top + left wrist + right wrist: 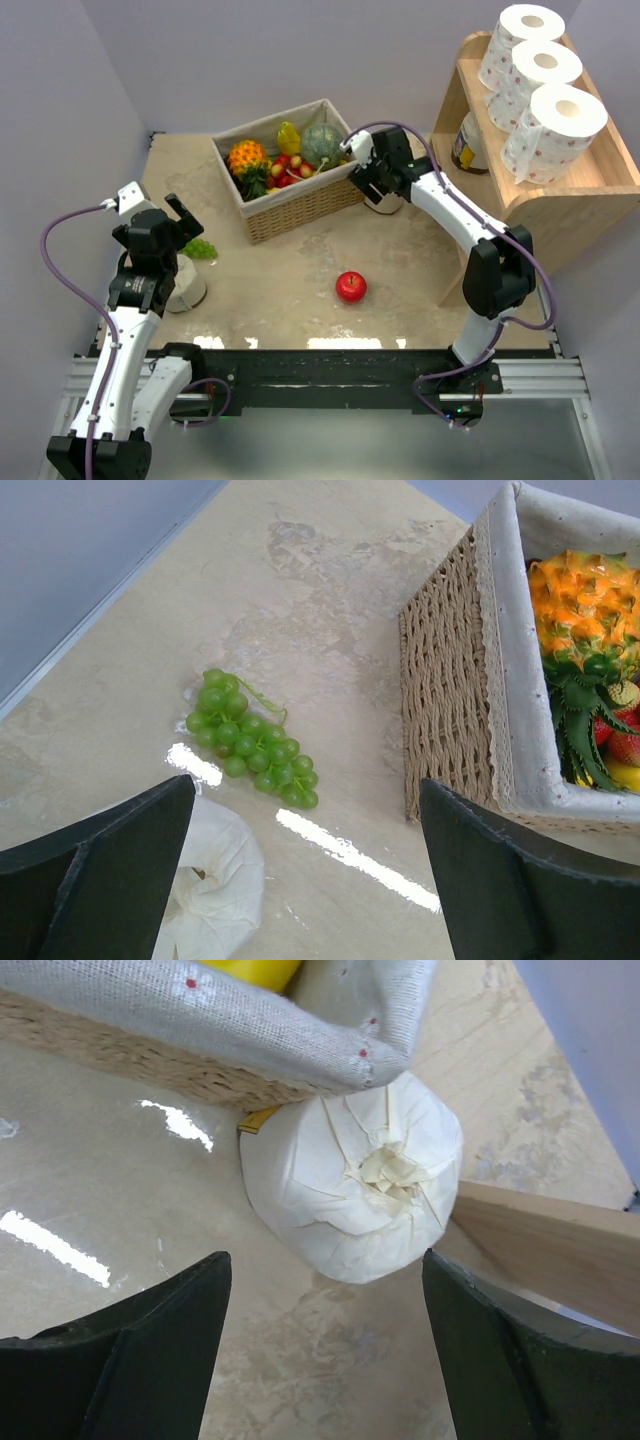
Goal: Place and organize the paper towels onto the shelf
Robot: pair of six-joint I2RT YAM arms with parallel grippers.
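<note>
Three pink-dotted paper towels (540,90) stand in a row on the top tier of the light-wood shelf (590,185) at the far right. A plain white roll (186,290) sits on the table under my left arm; in the left wrist view this roll (215,880) lies by the left finger. My left gripper (185,222) (305,785) is open and empty above it. Another plain white roll (355,1185) stands upright between the basket corner and the shelf's side panel (550,1245). My right gripper (365,180) (325,1255) is open and empty just short of it.
A wicker fruit basket (300,205) with white lining stands at the back centre. Green grapes (200,247) (255,740) lie left of it. A red apple (350,287) sits mid-table. A printed-label paper roll stands on the shelf's lower tier.
</note>
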